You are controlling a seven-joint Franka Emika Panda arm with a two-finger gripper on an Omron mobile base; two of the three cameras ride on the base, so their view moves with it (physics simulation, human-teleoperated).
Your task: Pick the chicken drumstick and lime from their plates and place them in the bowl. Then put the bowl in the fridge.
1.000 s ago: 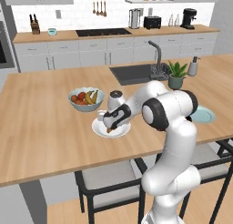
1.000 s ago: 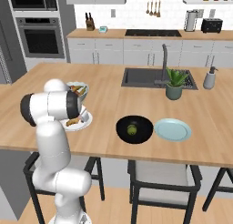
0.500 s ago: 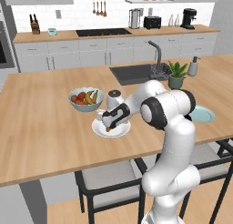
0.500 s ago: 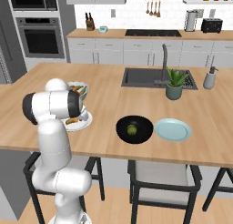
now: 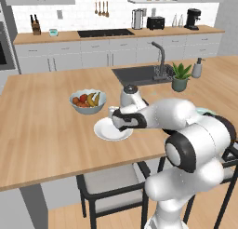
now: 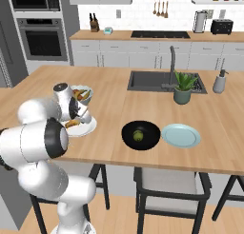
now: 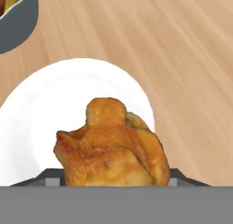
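The golden-brown chicken drumstick (image 7: 111, 148) sits between my gripper's (image 7: 113, 178) two fingers, which press on its sides just over the white plate (image 7: 45, 109). From the base views the gripper (image 5: 118, 123) hangs low over that plate (image 5: 106, 132) at the island's front, shut on the drumstick (image 6: 71, 124). The lime (image 6: 138, 134) lies inside the glossy black bowl (image 6: 150, 138), to the right of the white plate (image 6: 88, 128). Right of the bowl, the pale blue-green plate (image 6: 180, 135) lies bare. The grey fridge (image 6: 5, 47) stands at the far left.
A grey-blue fruit bowl (image 5: 87, 102) stands just behind the white plate. Further back are the sink and faucet (image 6: 164, 81), a potted plant (image 6: 182, 88) and a soap bottle (image 6: 219, 81). Stools (image 5: 109, 184) stand under the island's front edge.
The jaws have closed in from wide open onto the drumstick. The arm has swung lower at the elbow, with the gripper still over the white plate.
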